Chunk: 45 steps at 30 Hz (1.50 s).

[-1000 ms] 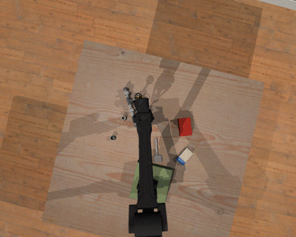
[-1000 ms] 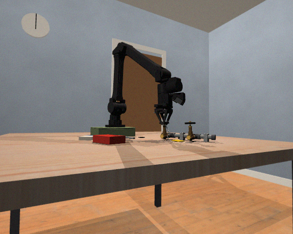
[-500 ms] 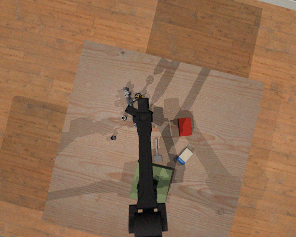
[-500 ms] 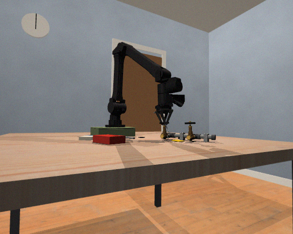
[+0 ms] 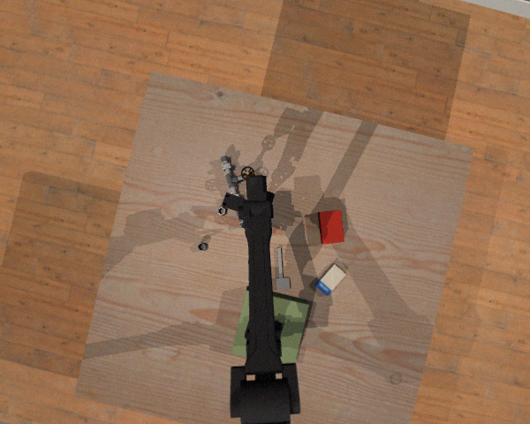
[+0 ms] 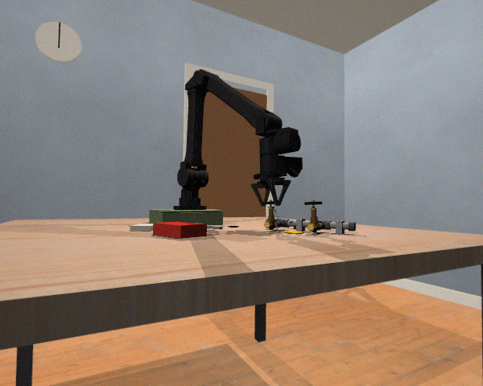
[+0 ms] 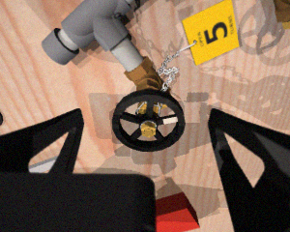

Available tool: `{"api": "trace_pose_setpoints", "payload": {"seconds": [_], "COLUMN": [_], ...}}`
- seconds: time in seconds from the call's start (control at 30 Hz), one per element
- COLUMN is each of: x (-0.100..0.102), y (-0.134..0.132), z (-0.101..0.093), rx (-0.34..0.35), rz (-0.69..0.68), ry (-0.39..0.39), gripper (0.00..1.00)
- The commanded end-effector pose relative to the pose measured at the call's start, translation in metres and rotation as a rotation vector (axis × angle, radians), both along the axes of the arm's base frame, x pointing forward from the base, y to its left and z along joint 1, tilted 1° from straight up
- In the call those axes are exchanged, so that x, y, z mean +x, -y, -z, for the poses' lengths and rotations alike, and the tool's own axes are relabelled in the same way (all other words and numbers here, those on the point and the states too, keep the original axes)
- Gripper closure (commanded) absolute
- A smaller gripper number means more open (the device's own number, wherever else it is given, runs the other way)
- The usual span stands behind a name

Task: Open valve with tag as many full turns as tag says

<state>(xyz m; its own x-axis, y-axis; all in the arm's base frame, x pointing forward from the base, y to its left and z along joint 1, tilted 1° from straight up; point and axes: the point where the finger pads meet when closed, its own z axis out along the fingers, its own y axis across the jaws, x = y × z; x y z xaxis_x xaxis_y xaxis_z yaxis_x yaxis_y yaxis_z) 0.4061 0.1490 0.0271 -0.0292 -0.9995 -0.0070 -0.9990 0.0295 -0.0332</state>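
Observation:
In the wrist view the tagged valve's black handwheel (image 7: 148, 127) sits on a brass body joined to a grey pipe elbow (image 7: 94, 26). A chain runs from it to a yellow tag (image 7: 212, 33) that shows a 5. My gripper (image 7: 146, 115) is open, with one finger on each side of the wheel and clear gaps to the rim. From the side, the gripper (image 6: 270, 195) hangs just above this valve (image 6: 270, 216). A second valve (image 6: 313, 215) stands further along the pipe (image 6: 329, 225). Its wheel (image 5: 247, 171) shows from above, while my wrist (image 5: 257, 192) hides the tagged one.
A red box (image 5: 330, 226) lies right of the valves, with a white and blue box (image 5: 330, 278) and a grey tool (image 5: 281, 271) nearer the green base pad (image 5: 274, 326). Two small black rings (image 5: 202, 246) (image 5: 222, 210) lie to the left.

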Motion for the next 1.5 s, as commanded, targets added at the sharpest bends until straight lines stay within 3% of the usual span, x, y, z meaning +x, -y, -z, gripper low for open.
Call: {"api": "trace_pose_setpoints", "payload": {"seconds": [0.0,0.7,1.07,1.27,1.47], "x": [0.0125,0.0124,0.0124,0.0126,0.0128], "y": [-0.0035,-0.0035,-0.0035,-0.0031,-0.0028], "z": [-0.0135,-0.0133,-0.0133,-0.0133,-0.0134], "rx": [0.014,0.014,0.02,0.03,0.048], "rz": [-0.029,-0.025,0.089,0.326,0.713], "ry": [0.035,0.034,0.033,0.03,0.026], "gripper": [0.0,0.0,0.0,0.0,0.0]}}
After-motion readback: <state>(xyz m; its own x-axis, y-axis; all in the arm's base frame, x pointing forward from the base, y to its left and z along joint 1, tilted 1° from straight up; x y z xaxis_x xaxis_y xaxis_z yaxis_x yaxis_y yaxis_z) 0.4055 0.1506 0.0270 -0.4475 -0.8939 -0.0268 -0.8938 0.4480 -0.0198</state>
